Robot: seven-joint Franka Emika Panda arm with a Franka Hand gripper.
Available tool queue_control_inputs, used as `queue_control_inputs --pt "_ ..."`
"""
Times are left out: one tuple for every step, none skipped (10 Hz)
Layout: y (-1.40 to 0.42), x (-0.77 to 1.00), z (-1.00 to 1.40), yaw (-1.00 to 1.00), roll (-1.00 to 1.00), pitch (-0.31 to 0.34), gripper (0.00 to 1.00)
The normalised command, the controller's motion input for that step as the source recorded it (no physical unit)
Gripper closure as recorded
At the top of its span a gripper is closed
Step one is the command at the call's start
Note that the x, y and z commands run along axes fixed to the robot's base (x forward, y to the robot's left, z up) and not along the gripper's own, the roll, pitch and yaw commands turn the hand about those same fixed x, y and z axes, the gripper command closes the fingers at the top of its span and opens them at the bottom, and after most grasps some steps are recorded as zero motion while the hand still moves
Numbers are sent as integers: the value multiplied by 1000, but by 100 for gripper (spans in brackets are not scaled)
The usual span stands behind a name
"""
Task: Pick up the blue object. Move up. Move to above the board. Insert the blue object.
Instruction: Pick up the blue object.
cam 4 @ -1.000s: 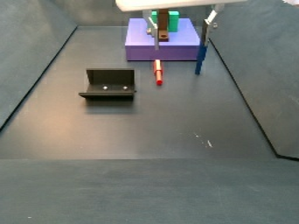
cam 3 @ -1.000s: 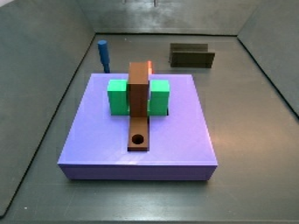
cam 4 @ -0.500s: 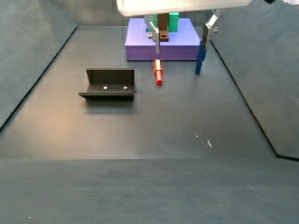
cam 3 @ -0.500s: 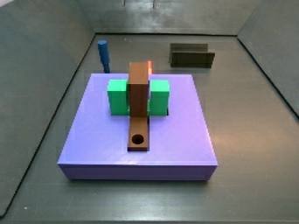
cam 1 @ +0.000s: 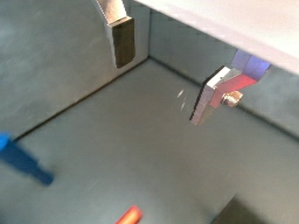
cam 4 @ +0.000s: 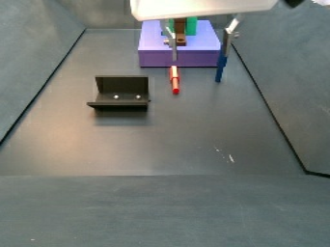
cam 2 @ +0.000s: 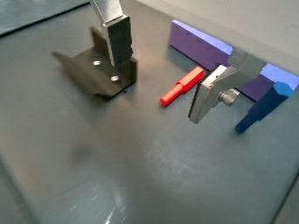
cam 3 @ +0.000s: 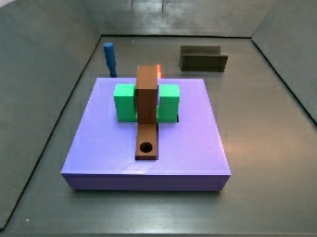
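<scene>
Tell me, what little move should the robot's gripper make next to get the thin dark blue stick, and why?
Probably slide sideways toward the slim dark blue peg before lowering. In both wrist views the gripper hangs open and empty above the bare floor, and the peg stands upright outside its fingers, beside the lavender slab. It seems too far off to grip yet.

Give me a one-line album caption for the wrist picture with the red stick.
Open, empty pincer hovers over the dark floor, between the fixture and the upright blue object, red stick lying nearby.
</scene>
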Motion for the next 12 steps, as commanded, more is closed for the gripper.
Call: queue_control_inputs --pt "-980 -91 -349 0 283 0 0" --pt "-689 -349 -263 -97 146 -30 0" --pt "-200 -566 0 -214 0 -120 0" --pt "-326 -626 46 -163 0 -129 0" --pt "-514 -674 0 -91 66 -126 0" --pt "-457 -686 0 -129 59 -114 0" --pt "-489 -640 -31 -74 40 -139 0" --pt "-549 -460 -80 0 49 -166 0" --pt "-494 -417 -86 0 43 -164 0" --pt "-483 -303 -80 0 37 -156 0" --pt "-474 -131 -129 40 71 -133 0" --pt "-431 -31 -149 89 106 -119 0"
